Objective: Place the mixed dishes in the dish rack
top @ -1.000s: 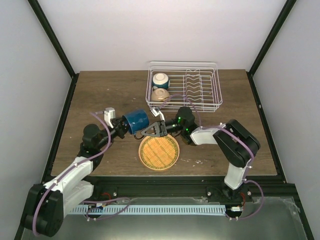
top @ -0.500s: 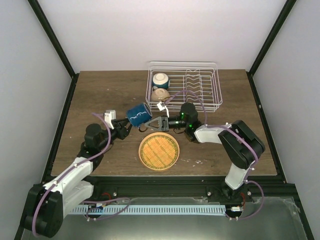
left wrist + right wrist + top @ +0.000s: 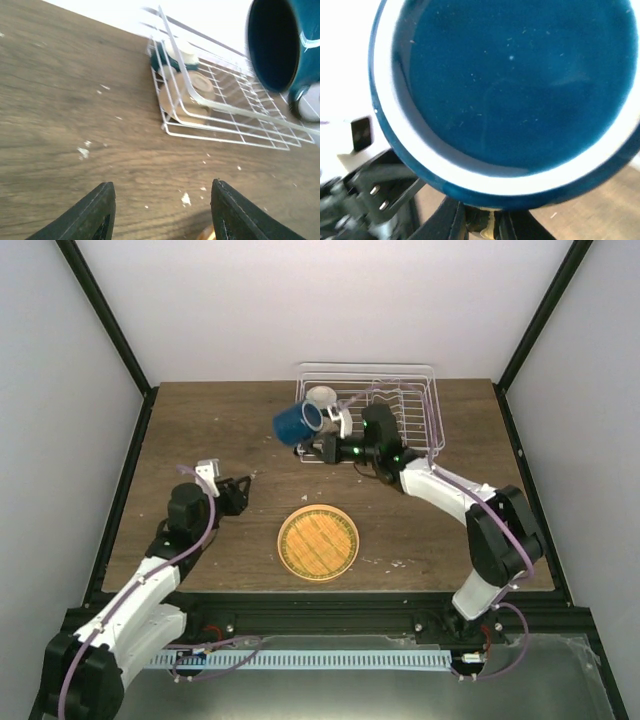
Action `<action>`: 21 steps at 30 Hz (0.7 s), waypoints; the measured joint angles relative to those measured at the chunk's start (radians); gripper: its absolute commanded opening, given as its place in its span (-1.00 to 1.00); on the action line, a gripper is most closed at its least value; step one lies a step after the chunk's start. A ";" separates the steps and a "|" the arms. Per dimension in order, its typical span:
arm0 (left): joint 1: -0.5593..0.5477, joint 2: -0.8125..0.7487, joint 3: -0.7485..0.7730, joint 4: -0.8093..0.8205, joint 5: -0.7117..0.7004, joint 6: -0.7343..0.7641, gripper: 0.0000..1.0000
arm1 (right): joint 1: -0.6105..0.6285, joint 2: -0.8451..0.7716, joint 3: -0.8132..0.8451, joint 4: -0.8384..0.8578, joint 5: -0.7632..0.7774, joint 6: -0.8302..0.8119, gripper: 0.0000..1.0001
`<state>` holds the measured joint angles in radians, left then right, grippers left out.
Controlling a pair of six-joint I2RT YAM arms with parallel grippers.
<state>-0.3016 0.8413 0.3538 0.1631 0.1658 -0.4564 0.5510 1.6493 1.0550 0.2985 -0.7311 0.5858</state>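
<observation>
- The left black two-finger gripper (image 3: pixel 232 490) hovers well above the brown wooden table (image 3: pixel 200 430), well to the left of the white wire dish rack (image 3: pixel 430 412). Its jaws stand about half apart and hold nothing.
- The round orange woven-pattern plate (image 3: pixel 318 542) lies flat on the table, in front of the rack and not yet loaded.
- The right gripper (image 3: pixel 316 441) is clamped on the small dark blue cup (image 3: pixel 298 420), which is tilted on its side above the rack's near-left corner.
- A teal-and-white cup and a tan cup sit in the rack's left end.
- Risk: the pinch looks narrow, so the tilted cup may slip. Lowered carelessly, it may strike the other cups or catch the wire rim.
</observation>
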 measured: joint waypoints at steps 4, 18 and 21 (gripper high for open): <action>0.001 -0.036 0.058 -0.110 -0.129 0.017 0.10 | -0.003 -0.003 0.227 -0.249 0.244 -0.158 -0.97; 0.001 0.033 0.131 -0.339 -0.329 0.019 0.11 | -0.039 0.267 0.517 -0.626 0.718 -0.367 -0.96; 0.001 0.040 0.138 -0.346 -0.338 0.019 0.11 | -0.041 0.330 0.563 -0.672 0.769 -0.389 -0.96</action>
<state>-0.3008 0.8814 0.4915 -0.1833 -0.1722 -0.4370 0.5098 1.9789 1.6180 -0.3737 0.0380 0.1970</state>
